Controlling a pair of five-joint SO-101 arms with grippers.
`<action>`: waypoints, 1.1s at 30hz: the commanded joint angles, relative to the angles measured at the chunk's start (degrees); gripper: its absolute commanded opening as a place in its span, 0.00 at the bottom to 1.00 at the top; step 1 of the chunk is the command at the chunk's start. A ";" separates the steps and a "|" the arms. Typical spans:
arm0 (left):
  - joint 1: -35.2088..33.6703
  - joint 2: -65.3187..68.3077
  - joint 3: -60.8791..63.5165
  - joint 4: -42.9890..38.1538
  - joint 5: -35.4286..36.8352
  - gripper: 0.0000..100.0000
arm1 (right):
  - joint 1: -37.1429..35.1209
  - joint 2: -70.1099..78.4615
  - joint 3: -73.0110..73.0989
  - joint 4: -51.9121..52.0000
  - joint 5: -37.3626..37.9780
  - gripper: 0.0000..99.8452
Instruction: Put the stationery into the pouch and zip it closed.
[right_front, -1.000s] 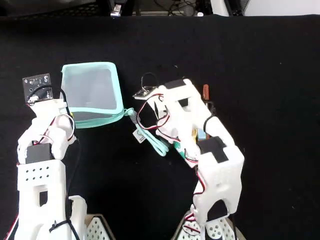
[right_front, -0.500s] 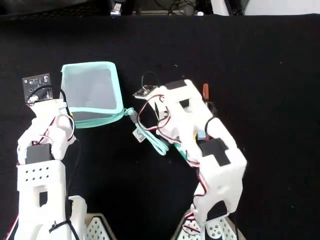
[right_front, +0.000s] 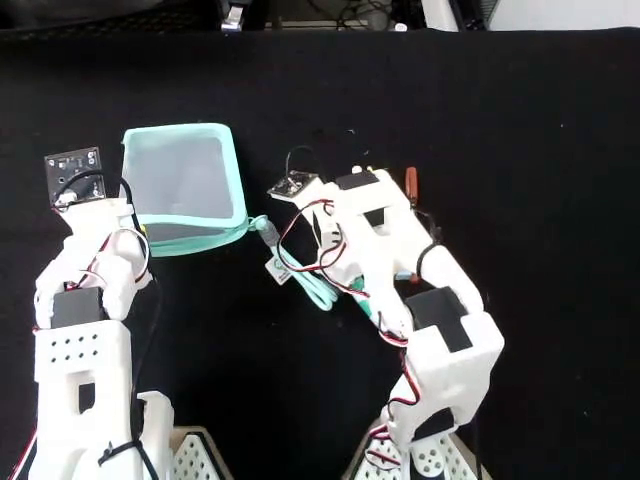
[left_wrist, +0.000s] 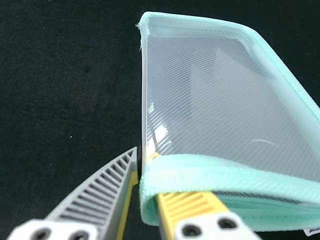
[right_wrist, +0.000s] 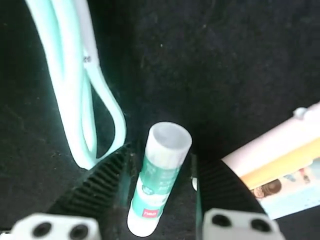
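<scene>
Two arms are standing side by side at the black table, each occupied with a different item.

(a) The left gripper is clamping the near rim of the pouch. Its yellow finger is sitting inside the open mouth, and its grey finger is pressing from outside. The pouch, mint-edged with a translucent mesh wall, is being held up over the table in front of the left arm. Its mouth is facing that arm and is gaping slightly.

(b) The right gripper is hanging low over the table with its two black fingers parted. They are straddling the glue stick without closing on it, and a dark gap is showing along one side. The glue stick, white-capped with a green label, is lying between the two arms, under the right arm's wrist.

(c) A mint strap is running from the pouch's near corner toward the right arm. Its looped end is lying just beside the glue stick. A pale and yellow stationery item is resting near the glue stick on the opposite side from the strap.
</scene>
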 joint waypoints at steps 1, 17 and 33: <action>0.84 0.09 -0.31 -1.23 0.35 0.03 | -0.88 -6.20 -0.40 -0.53 0.62 0.19; 0.92 0.09 -0.31 -1.32 0.35 0.03 | -1.05 -8.04 6.81 -7.30 0.70 0.19; 0.92 0.09 -0.31 -1.23 0.35 0.03 | -3.34 2.33 -3.21 -2.46 -0.88 0.03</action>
